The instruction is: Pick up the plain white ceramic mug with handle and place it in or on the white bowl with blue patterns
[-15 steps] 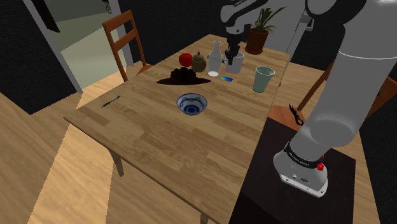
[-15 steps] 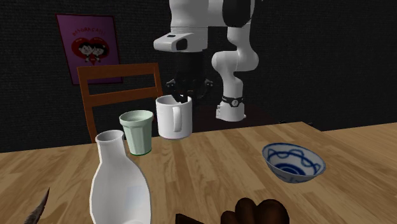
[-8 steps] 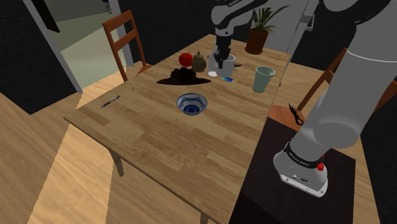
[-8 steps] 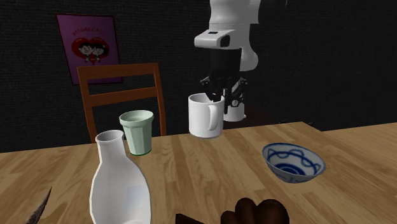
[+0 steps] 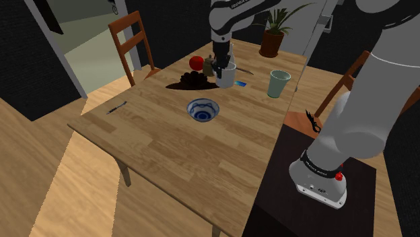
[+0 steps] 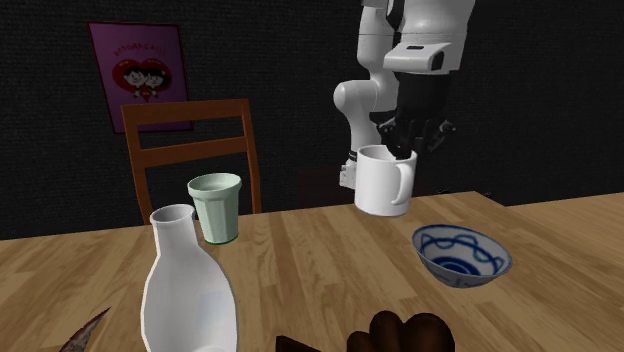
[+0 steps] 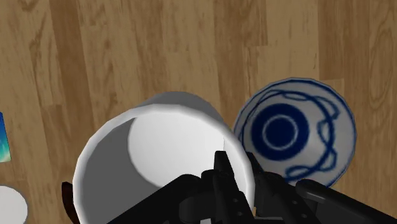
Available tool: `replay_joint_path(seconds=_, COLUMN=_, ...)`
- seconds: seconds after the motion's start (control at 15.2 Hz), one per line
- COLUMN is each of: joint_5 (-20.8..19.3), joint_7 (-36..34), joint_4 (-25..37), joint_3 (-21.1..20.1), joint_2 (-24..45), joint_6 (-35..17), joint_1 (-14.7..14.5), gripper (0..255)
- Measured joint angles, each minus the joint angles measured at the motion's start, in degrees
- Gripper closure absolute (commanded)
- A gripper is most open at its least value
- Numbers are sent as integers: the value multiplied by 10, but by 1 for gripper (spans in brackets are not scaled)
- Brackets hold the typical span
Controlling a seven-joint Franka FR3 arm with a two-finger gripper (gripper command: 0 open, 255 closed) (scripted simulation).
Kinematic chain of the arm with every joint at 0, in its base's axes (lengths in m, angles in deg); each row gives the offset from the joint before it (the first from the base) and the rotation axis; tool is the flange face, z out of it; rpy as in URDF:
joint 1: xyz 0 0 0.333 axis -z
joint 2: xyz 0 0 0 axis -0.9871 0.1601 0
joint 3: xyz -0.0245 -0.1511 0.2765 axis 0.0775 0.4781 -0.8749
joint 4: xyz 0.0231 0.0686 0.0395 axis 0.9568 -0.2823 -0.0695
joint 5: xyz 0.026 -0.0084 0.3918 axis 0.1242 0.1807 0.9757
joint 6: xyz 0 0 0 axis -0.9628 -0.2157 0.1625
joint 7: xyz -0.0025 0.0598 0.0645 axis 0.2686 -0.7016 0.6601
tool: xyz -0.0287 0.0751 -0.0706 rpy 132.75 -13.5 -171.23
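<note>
The plain white mug [image 6: 382,181] hangs in the air above the table, its handle toward the second exterior view's right. My gripper [image 6: 403,150] is shut on its rim, one finger inside and one outside [image 7: 238,181]. In the shoulder view the mug [image 5: 227,75] is beyond the white bowl with blue patterns [image 5: 202,109]. That bowl [image 6: 461,253] stands upright on the wood, lower and to the second exterior view's right of the mug. From the wrist, the mug's open mouth [image 7: 159,156] sits beside the bowl [image 7: 296,137].
A pale green cup [image 6: 215,208] and a white bottle [image 6: 185,295] stand on the wooden table [image 5: 168,141]. A red apple [image 5: 196,62], a dark pile [image 5: 192,79], a small blue card [image 5: 240,84] and a pen [image 5: 116,108] lie there too. Wooden chair [image 5: 132,40] at the far side.
The gripper has carried the mug toward the second exterior view's right, closer to the bowl. In the shoulder view it moved left and nearer the bowl. The white bottle is now hidden there.
</note>
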State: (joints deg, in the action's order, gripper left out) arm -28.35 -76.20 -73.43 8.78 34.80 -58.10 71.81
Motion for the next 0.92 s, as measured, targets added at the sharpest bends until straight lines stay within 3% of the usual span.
replay_joint_path(seconds=0.59, joint_5=10, joint_7=-113, joint_4=39, joint_3=-53, joint_2=21, joint_6=18, joint_1=-64, gripper=255)
replay_joint_path(seconds=0.92, joint_5=16, joint_7=-148, joint_4=54, joint_3=-70, joint_2=45, joint_6=9, joint_1=-84, gripper=255)
